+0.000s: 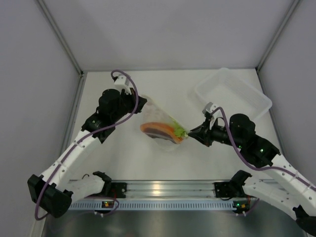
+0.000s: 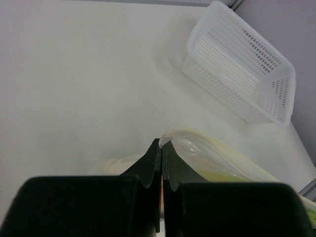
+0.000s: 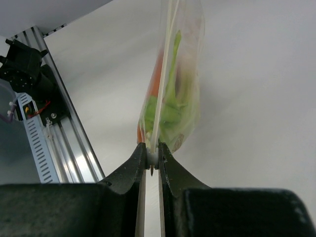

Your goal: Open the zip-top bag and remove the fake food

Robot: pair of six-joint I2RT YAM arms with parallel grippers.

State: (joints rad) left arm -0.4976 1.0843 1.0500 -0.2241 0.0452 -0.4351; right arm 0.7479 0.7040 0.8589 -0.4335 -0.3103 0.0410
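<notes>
Right gripper (image 3: 152,159) clamps zip-top bag (image 1: 159,118) edge; left gripper (image 2: 162,146) seemingly pinches opposite corner.

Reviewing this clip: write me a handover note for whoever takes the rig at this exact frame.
Left gripper: jaws shut on one end of the zip-top bag.
Right gripper: jaws shut on the opposite end, so the bag spans between the two.
Orange wedge and green stalk: both inside the bag.
Done: bag gripped at both ends.
Left: open the bag, take both pieces out.
</notes>
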